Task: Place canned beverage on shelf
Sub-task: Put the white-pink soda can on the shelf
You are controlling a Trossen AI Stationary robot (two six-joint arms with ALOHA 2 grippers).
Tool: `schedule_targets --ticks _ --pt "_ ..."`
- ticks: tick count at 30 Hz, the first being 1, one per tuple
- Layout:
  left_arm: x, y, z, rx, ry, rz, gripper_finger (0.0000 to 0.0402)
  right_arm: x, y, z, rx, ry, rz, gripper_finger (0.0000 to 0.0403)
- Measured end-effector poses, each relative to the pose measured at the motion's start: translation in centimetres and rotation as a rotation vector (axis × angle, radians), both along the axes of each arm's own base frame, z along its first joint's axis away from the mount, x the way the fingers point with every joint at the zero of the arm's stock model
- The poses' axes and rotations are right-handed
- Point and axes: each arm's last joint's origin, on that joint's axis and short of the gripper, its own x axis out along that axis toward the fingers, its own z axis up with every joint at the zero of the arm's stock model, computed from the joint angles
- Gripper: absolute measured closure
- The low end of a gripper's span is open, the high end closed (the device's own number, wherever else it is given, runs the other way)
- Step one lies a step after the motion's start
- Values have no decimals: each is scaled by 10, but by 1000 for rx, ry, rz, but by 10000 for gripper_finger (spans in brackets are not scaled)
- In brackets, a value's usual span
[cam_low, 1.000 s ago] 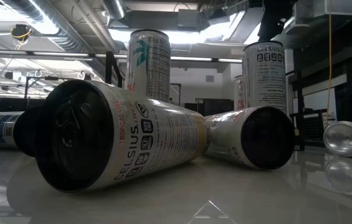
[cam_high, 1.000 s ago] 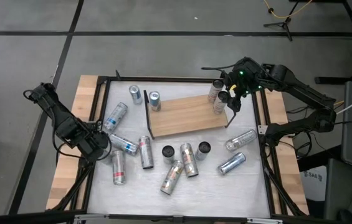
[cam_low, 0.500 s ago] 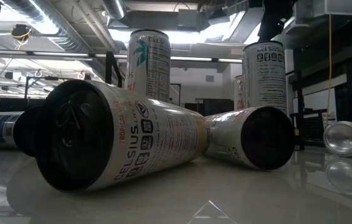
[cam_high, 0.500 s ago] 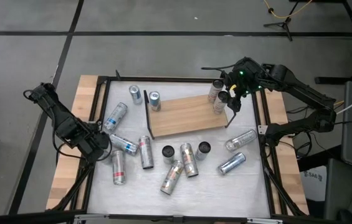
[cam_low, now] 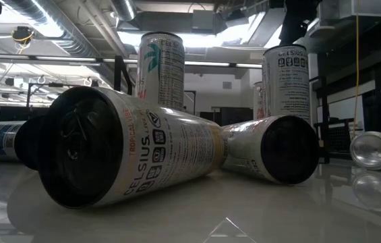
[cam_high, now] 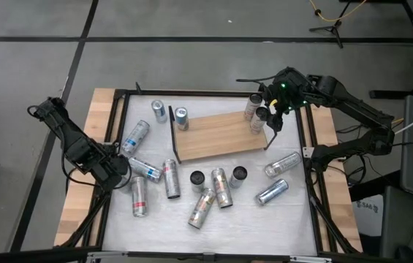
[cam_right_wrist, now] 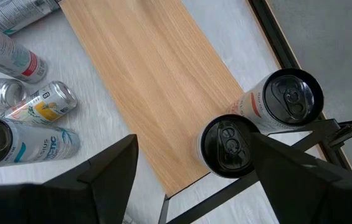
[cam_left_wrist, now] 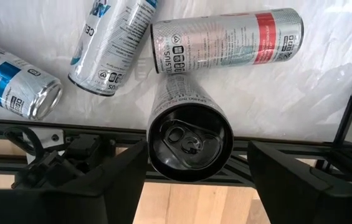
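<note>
The shelf [cam_high: 217,136] is a light wooden board [cam_right_wrist: 157,81] lying on the white table. Two upright cans [cam_right_wrist: 228,144] [cam_right_wrist: 286,99] stand at its right end. My right gripper [cam_right_wrist: 194,143] hovers open above them [cam_high: 272,117], slanting down. The nearer can shows between its fingers, closer to one of them, and I see no touch. At the table's left edge my left gripper [cam_high: 112,166] points straight down, part open above an upright can [cam_left_wrist: 190,143] whose dark top faces the wrist camera. My left gripper hangs above the upright can's top end [cam_left_wrist: 157,149] with its two fingers apart, holding nothing. The fingers come from above, pointing down. The can stays upright below them, its base on the table.
Several cans lie loose on the white table: a red-banded one [cam_left_wrist: 225,40] and blue ones [cam_left_wrist: 110,37] [cam_left_wrist: 14,87] beside my left gripper, others [cam_high: 213,191] [cam_high: 273,190] near the front. Two upright cans [cam_high: 169,113] stand at the shelf's left end. A black frame [cam_high: 122,95] rims the table.
</note>
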Motion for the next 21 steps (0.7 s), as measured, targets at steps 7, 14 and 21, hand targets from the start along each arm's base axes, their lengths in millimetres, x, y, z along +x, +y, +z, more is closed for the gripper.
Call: schedule_targets --ticks 7,14,21 --pt "0 0 0 2 -2 0 135 0 0 0 0 0 0 100" --pt "0 0 0 12 -11 2 135 0 0 0 0 0 0 100" --pt "3 -4 -3 26 6 -11 135 0 0 0 1 3 0 100"
